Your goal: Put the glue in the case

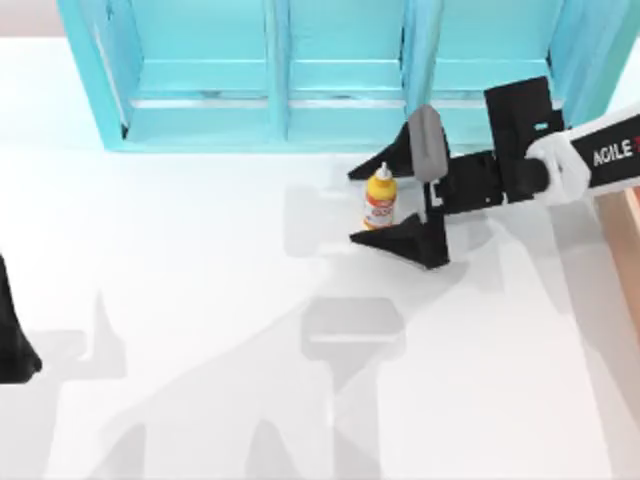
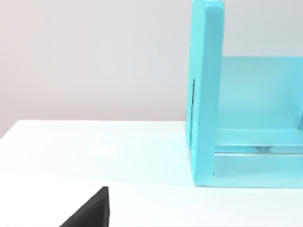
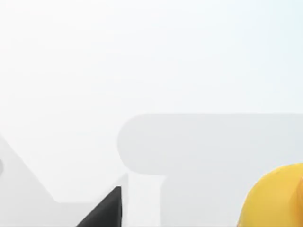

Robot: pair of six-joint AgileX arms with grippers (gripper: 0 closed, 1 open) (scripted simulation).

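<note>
Glue (image 1: 380,197) upright on table (image 1: 200,260), just before case (image 1: 300,80). Right gripper (image 1: 375,205) jaws open, straddling bottle, not touching. Likely light, rigid, tippy; grip mid-body. Left gripper (image 1: 15,340) parked far off.

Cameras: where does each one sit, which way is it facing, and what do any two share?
Top view: above the table, looking down on the glue standing between the open right gripper's fingers, the turquoise case behind; left gripper parked at the left edge.
Left wrist view: low over the table, facing the case's end; a black fingertip shows.
Right wrist view: close over the table, with the glue and one fingertip.
Shared: top and right wrist views share the glue.
</note>
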